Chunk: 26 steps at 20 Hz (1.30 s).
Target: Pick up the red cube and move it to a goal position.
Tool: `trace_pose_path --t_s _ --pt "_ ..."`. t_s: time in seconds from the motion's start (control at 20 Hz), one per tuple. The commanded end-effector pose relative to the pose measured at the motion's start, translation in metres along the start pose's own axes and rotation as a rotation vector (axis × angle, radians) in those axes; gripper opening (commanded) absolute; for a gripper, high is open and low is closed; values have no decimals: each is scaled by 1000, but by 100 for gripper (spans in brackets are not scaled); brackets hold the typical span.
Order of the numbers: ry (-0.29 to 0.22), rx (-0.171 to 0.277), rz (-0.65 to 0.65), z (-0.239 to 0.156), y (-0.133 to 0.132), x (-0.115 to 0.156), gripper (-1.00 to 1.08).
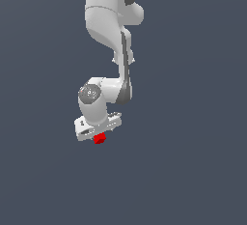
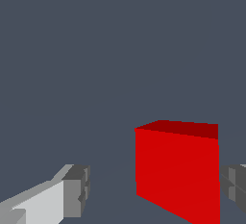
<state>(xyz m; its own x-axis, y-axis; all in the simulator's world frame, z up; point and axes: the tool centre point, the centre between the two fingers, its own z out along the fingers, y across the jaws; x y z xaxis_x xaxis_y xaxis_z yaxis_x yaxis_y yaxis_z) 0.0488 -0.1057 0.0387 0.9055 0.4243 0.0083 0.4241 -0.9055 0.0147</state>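
Nearest to you in the exterior view, the red cube [image 1: 100, 138] is showing just below the white hand [image 1: 99, 133], peeking out from under its lower edge. Its faces are turned at an angle to the camera. Whether it is sitting on the dark blue-grey surface [image 1: 193, 171] or is lifted off it, you cannot tell from here.

In the wrist view, the red cube [image 2: 178, 170] is sitting between the two fingers, off-centre. It is lying close to one grey pad [image 2: 234, 184], seemingly touching or nearly so, while a clear gap of bare surface [image 2: 110, 74] is separating it from the other grey pad [image 2: 77, 189]. The hand [image 2: 153, 189] is standing spread wide and released, not clamping the cube. The cube's top face is reading darker red than its front face.

Farther back in the exterior view, you are seeing the white wrist joint with its round grey cap, directly above the hand. Beyond that, the arm [image 1: 108, 26] is rising in white segments with dark grey joint bands to the top edge, slightly left of centre.
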Motion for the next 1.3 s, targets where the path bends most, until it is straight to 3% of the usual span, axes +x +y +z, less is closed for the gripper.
trace_pose_path --t_s 0.0,0.3,0.35,1.25 --pt "-9 16 -41 15 -11 5 100" --pt "-8 15 -57 19 -8 7 100" --pt "-8 15 -57 19 -8 7 -100" --pt "-8 14 -56 0 -10 7 -100"
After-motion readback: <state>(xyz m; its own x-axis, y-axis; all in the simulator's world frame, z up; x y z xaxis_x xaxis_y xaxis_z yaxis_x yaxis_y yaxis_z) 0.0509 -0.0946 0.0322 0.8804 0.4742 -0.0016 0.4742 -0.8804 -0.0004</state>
